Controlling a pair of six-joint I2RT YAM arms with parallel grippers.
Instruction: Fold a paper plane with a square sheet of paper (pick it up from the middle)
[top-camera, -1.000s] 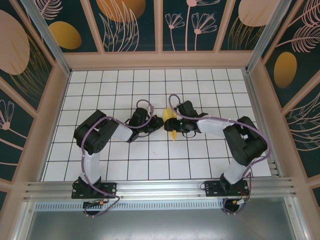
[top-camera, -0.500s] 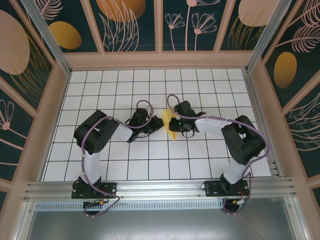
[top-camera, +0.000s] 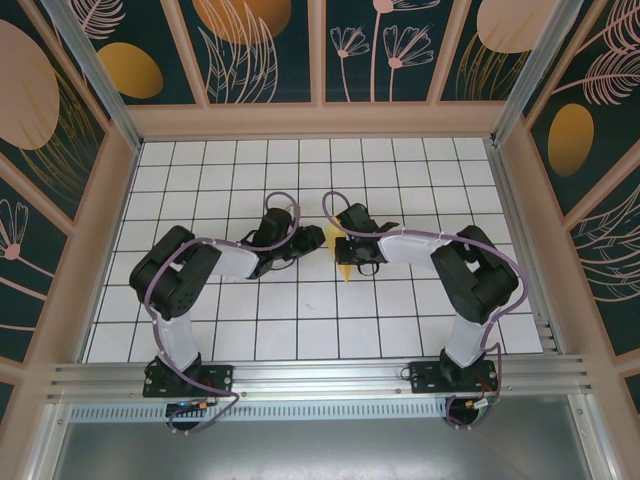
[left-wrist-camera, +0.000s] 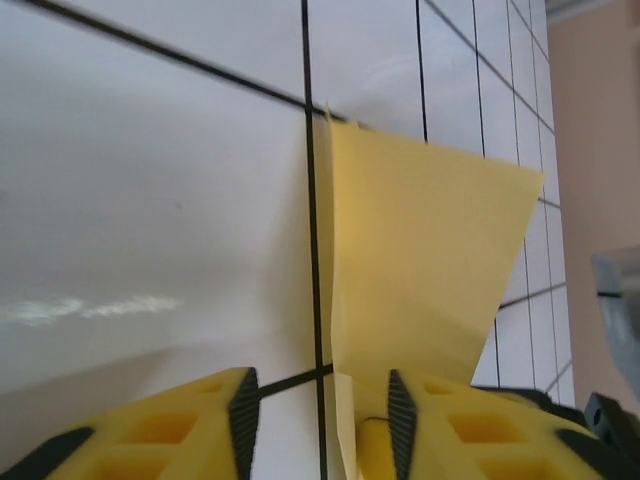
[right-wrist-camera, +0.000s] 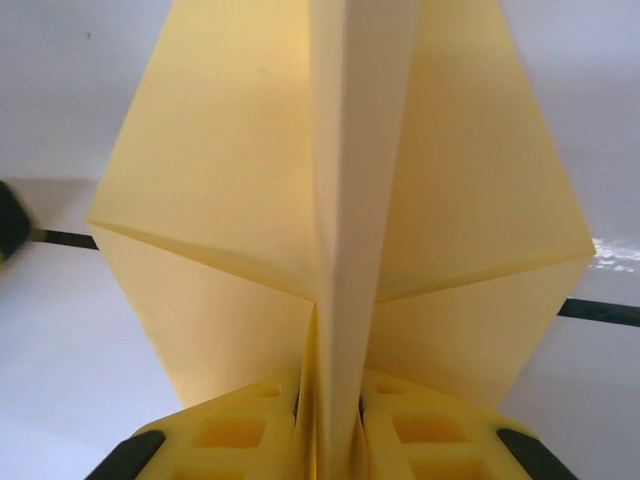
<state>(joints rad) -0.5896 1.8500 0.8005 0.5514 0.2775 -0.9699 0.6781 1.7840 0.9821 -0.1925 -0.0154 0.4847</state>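
Paper plane, half made, sits mid-way across the table between the two arms. The right gripper pinches its raised centre crease tight, and the wings spread away beyond those fingers. Opposite, the left gripper has its jaws apart and empty, just clear of the paper. From above, the long axis runs near-to-far, crosswise to both grippers.

The yellow sheet of paper — creased — has its centre fold raised.
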